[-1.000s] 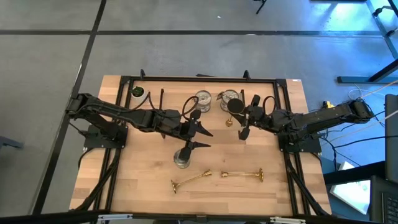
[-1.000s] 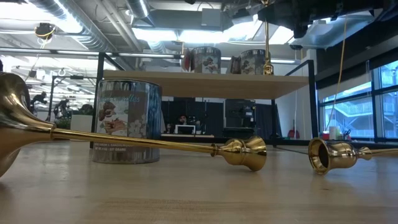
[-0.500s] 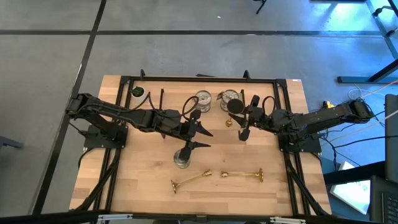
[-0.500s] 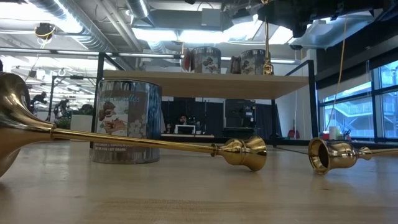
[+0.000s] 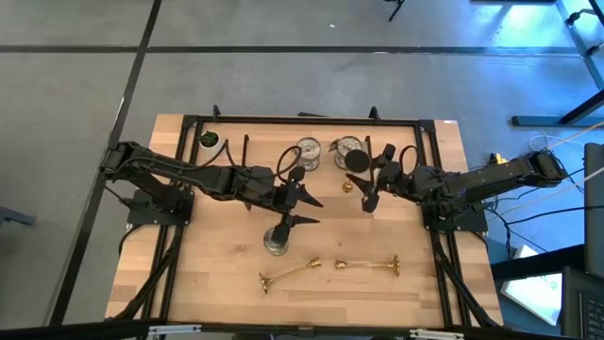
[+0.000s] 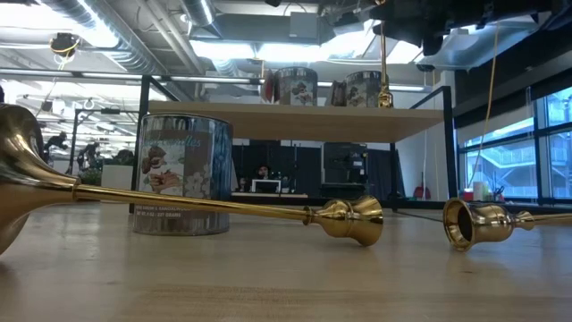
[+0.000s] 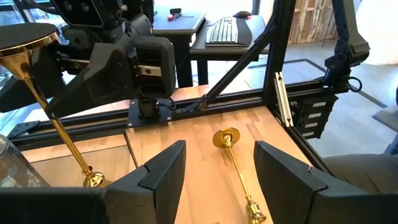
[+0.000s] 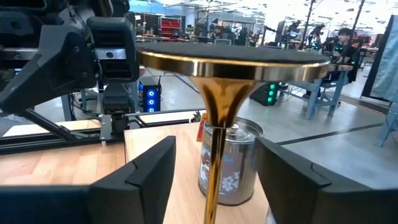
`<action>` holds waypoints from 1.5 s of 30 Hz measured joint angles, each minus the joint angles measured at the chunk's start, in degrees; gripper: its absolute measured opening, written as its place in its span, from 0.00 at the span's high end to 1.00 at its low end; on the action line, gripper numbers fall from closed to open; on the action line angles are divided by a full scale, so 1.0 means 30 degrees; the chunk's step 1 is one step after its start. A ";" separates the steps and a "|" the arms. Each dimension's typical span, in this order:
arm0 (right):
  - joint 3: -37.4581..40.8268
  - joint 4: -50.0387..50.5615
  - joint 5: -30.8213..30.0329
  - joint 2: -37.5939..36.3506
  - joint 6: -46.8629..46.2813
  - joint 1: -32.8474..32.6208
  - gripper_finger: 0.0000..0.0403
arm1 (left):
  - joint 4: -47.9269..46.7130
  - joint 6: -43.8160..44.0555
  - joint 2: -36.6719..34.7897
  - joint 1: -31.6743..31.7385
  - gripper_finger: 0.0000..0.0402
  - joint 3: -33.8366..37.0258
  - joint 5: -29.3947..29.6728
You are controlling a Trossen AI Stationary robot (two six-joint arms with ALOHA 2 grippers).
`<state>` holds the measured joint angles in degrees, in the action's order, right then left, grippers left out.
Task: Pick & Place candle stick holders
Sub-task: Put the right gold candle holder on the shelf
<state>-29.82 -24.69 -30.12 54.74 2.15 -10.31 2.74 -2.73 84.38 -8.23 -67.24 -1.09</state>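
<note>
Slim gold-brass candle stick holder [image 5: 351,170] stands inverted, disc end up, on the raised rack shelf, right between your right jaws [image 5: 376,177].

Your right jaws are spread wide around its stem, and you cannot tell whether they touch it. Your left jaws [image 5: 304,209] also gape, holding nothing, above a squat silvery round tin [image 5: 276,241] on the wooden surface [image 5: 217,274]. Two more gold-brass sticks [image 5: 290,273] [image 5: 368,265] lie flat near the front edge. Two silvery tins [image 5: 308,152] [image 5: 347,147] sit at the back.
</note>
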 joint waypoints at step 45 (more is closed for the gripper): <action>0.0015 0.7378 -0.1523 -0.5066 -0.3082 -0.5353 0.42 | -0.0101 -0.0094 0.0000 -0.0643 0.53 0.0000 0.0004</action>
<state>-29.78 -2.55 -34.69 39.54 -7.09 -26.37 2.44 -3.01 84.38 -10.16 -67.24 -1.08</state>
